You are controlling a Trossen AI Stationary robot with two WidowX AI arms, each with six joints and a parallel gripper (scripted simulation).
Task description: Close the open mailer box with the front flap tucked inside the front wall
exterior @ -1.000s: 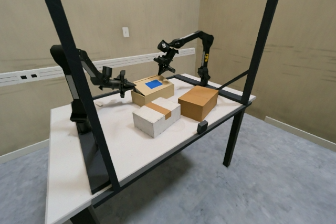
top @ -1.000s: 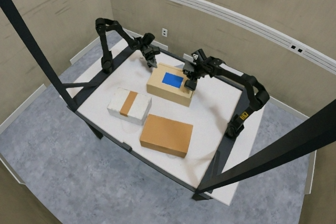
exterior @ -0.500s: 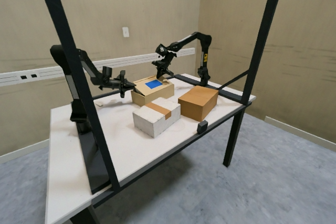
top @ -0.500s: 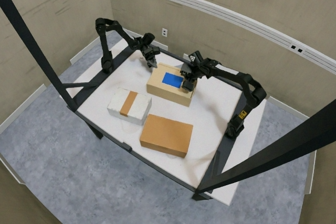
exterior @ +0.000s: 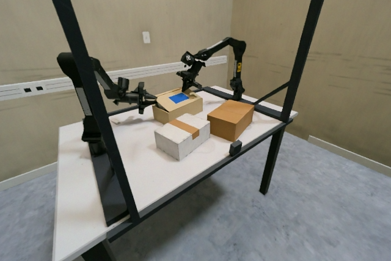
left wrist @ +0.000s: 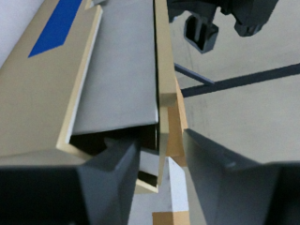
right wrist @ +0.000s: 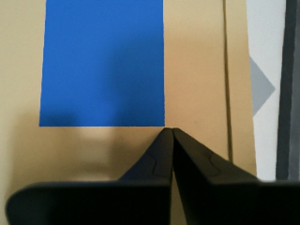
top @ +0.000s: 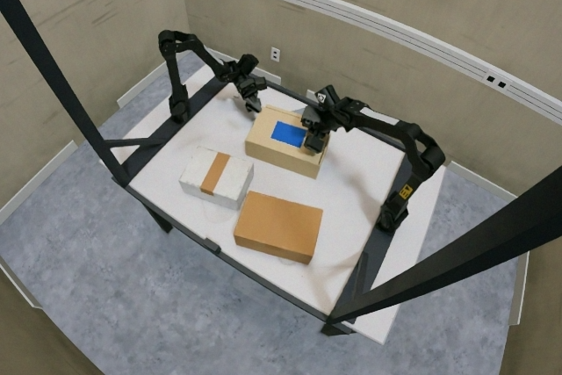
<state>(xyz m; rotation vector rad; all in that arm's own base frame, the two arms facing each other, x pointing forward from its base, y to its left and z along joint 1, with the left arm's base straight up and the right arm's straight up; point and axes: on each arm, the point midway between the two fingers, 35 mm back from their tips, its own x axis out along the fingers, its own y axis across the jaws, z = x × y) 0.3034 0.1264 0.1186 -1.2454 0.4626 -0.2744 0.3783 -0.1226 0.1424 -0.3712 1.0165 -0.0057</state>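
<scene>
Now, can see a tan cardboard mailer box [top: 281, 158] [exterior: 186, 111] [left wrist: 166, 70] [right wrist: 241, 94] on the white table [top: 354, 171] [exterior: 142, 172] [left wrist: 9, 23] [right wrist: 269, 37], with its lid [top: 262, 123] [exterior: 164, 99] [left wrist: 42, 98] [right wrist: 194, 70] lowered but gaping at the left arm's end. Through this gap, can see a grey flat panel [left wrist: 119, 70]; cannot tell if flap or contents. On the lid, a blue rectangular label [top: 288, 133] [exterior: 178, 98] [left wrist: 56, 25] [right wrist: 103, 66], with no writing. On the right arm, yellow marking [top: 406, 191] [exterior: 239, 67] and white logo [top: 321, 97] [exterior: 188, 58], both too small to read.

At the gaping end, left gripper [top: 256, 110] [exterior: 155, 99] [left wrist: 161, 141] about one-third open, gripping nothing. Just beside the label, right gripper [top: 313, 146] [exterior: 183, 90] [right wrist: 170, 131] fully closed, gripping nothing; cannot tell if touching the lid. Apart from the mailer, a white box with brown tape [top: 195, 176] [exterior: 167, 138] [left wrist: 178, 183] and a plain brown cardboard box [top: 278, 226] [exterior: 230, 119] [left wrist: 175, 136].
</scene>
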